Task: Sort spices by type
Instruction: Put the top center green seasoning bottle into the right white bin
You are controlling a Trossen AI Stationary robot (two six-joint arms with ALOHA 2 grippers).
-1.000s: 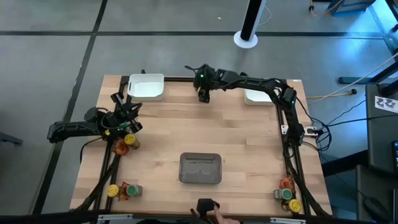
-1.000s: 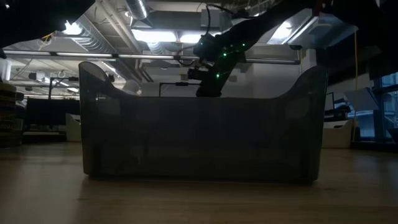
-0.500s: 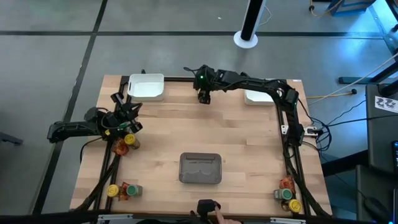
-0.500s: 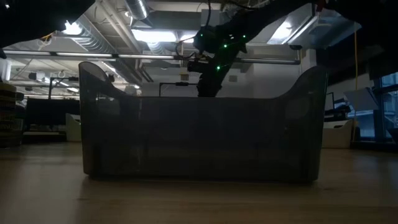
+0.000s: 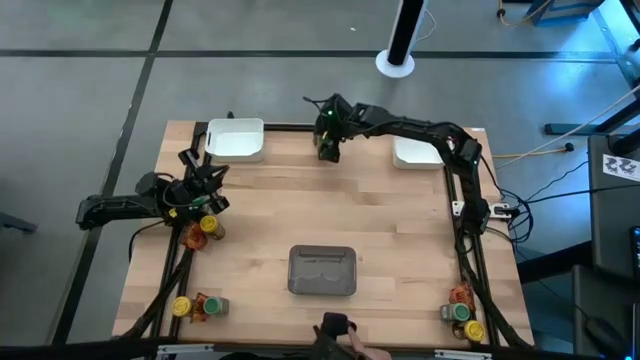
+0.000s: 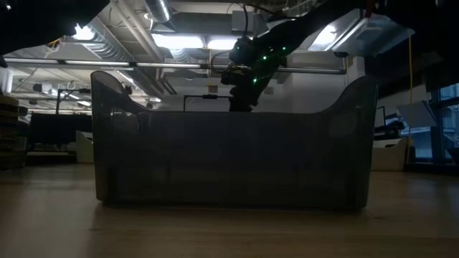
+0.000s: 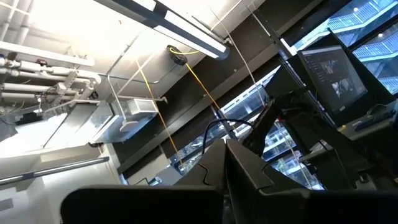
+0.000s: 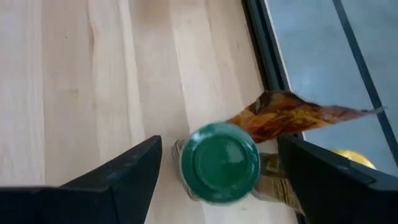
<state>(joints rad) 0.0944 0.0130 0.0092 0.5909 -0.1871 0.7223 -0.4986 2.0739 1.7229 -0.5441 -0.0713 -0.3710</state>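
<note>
Two grippers differ: the right gripper (image 5: 327,150) hangs at the table's (image 5: 400,240) far edge, fingers wide, straddling a green-lidded jar (image 8: 219,163) without touching it. A packet (image 8: 292,118) and a yellow lid (image 8: 354,158) lie just beside that jar. The left gripper (image 5: 205,186), closed and empty, waits at the left edge.

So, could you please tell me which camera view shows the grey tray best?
The high view is best: it shows the whole grey tray from above, with its outline and inside visible. The low view shows only its near side wall, which fills most of the picture. Neither wrist view shows it.
</note>
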